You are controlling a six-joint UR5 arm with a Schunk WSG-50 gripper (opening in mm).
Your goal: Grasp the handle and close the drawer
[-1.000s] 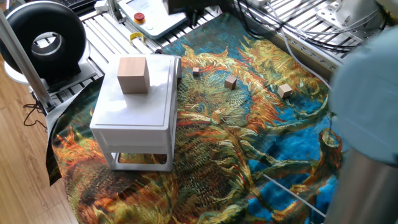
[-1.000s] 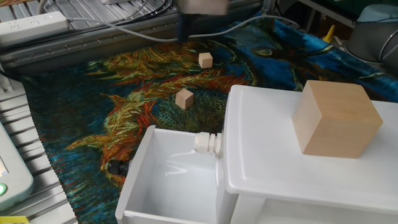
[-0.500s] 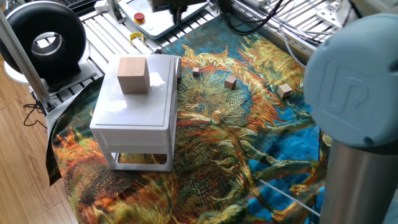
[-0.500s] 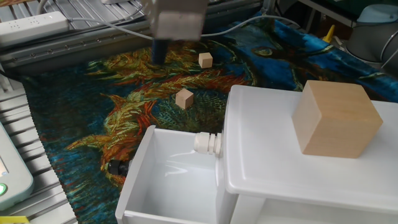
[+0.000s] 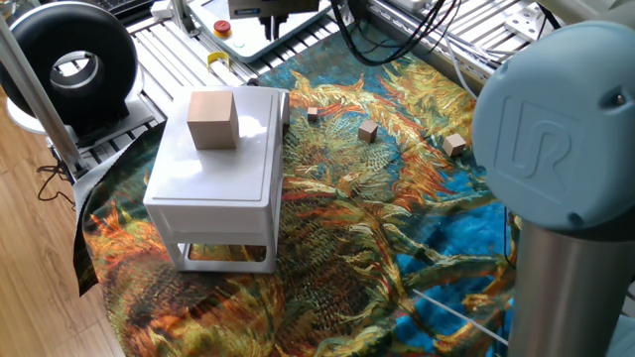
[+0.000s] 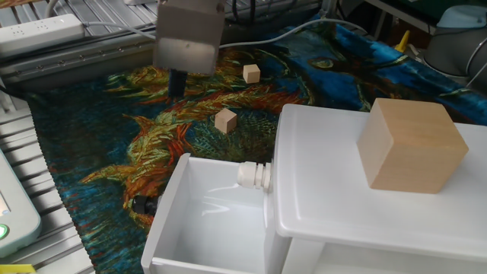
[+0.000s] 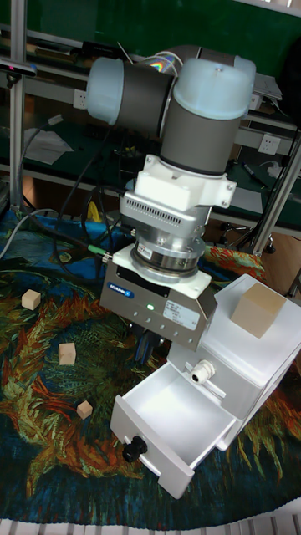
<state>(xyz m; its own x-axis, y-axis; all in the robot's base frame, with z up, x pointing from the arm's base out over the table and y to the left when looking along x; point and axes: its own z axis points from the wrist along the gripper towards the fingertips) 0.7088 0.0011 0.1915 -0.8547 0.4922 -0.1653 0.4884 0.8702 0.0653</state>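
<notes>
**Line up on the knob before closing in**

The drawer (image 7: 186, 475) stands pulled out at the lower middle of the tall view, its handle (image 7: 134, 449) a small dark knob on the front face. The gripper (image 7: 144, 344) hovers above and behind it (finger spread unclear). It should probably come down in front, straddle the knob squarely, pinch, then push straight in.

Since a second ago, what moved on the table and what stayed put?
Only the robot moved. Its gripper slid left across the other fixed view, from the far edge of the cloth toward the open side of the drawer, and dropped lower. It took hold of nothing. The drawer stays open, the wooden cube sits on the cabinet, and the small blocks lie where they were.
</notes>
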